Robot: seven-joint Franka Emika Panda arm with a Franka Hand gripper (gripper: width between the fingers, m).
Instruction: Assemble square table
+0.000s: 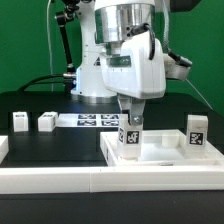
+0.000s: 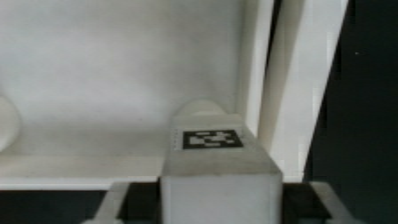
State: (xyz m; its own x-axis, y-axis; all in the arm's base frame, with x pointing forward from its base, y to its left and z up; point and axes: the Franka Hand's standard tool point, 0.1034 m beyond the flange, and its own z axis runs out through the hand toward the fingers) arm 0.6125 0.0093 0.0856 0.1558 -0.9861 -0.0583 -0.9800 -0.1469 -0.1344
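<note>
The white square tabletop (image 1: 160, 152) lies tray-like at the exterior view's right, against the low front wall. My gripper (image 1: 130, 122) is shut on a white tagged leg (image 1: 130, 137) and holds it upright over the tabletop's left part. In the wrist view the leg (image 2: 217, 165) fills the gap between my fingers (image 2: 121, 200), above the tabletop's white inner face (image 2: 125, 90) and near its raised rim (image 2: 267, 80). A second leg (image 1: 196, 133) stands by the tabletop's right corner. Two more legs (image 1: 21, 121) (image 1: 47, 121) lie at the left.
The marker board (image 1: 92, 121) lies on the black table behind the tabletop. A long low white border wall (image 1: 90, 178) runs along the front. The arm's base (image 1: 95, 75) stands at the back.
</note>
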